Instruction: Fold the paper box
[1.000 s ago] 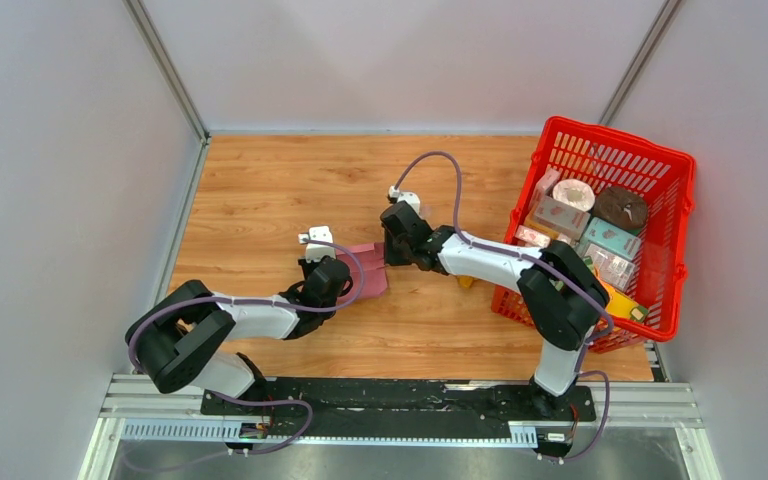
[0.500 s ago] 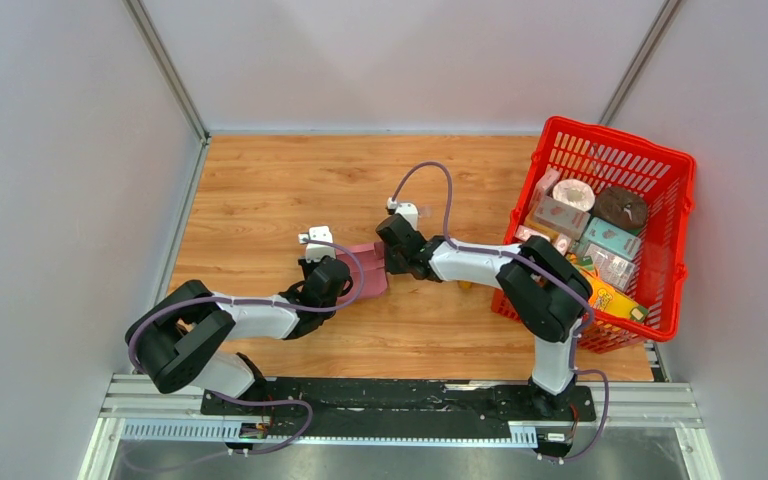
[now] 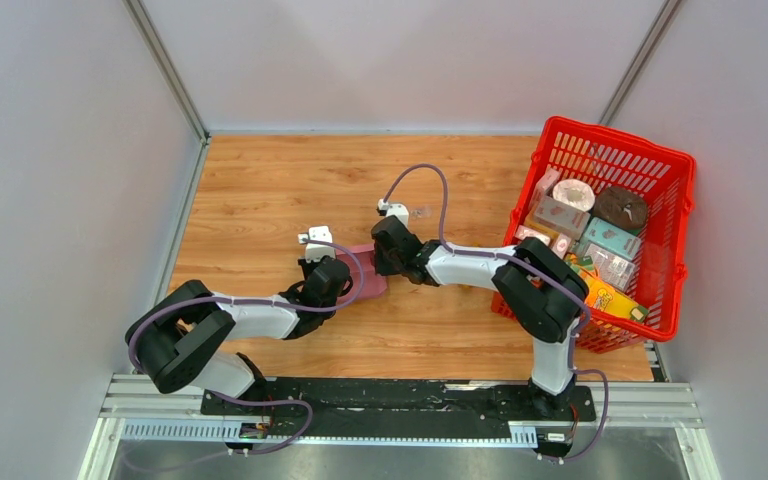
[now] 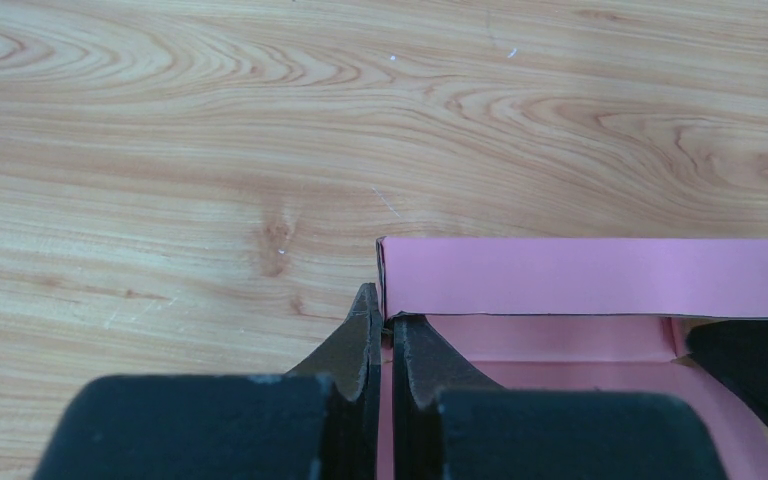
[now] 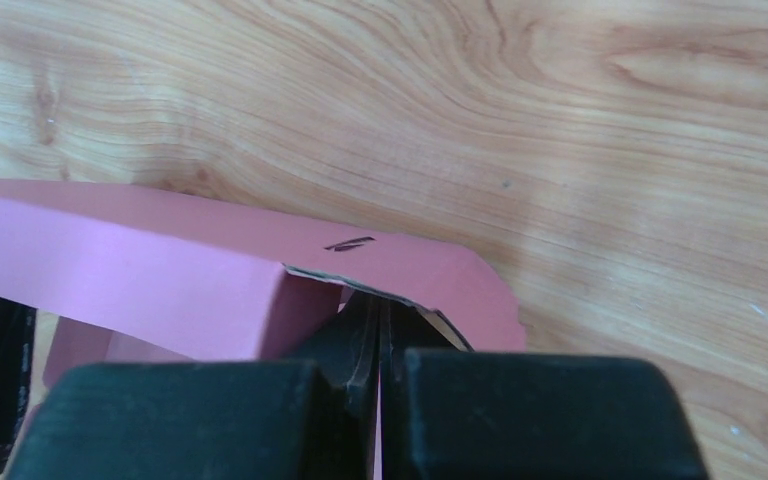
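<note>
The paper box (image 3: 369,274) lies on the wooden surface (image 3: 280,180) to the left of the red basket (image 3: 682,250), well apart from it, pinned between the two arms; it is a part-folded pink cut-out, open side up, its floor flat on the wood; its long axis runs side to side, one end toward the basket and the other away from it.

In the left wrist view one long wall (image 4: 580,277) stands upright along the box's far edge, running straight toward the basket side; a lower strip of pink sits just in front of it, and the floor spreads nearer the camera.

The left tool (image 4: 381,322) is at the box end farthest from the basket; its two dark fingers are clenched on a thin pink sheet at the corner where the long wall ends, with pink showing in the slit between them.

The right tool (image 5: 377,308) is at the end nearest the basket; its tips are pressed tight together and tucked under a round-cornered flap (image 5: 440,275) that bends over them; whether card sits between them I cannot tell; a small dark pen mark (image 5: 348,243) sits on that flap.

Printed cartons (image 3: 610,240) fill the basket.
</note>
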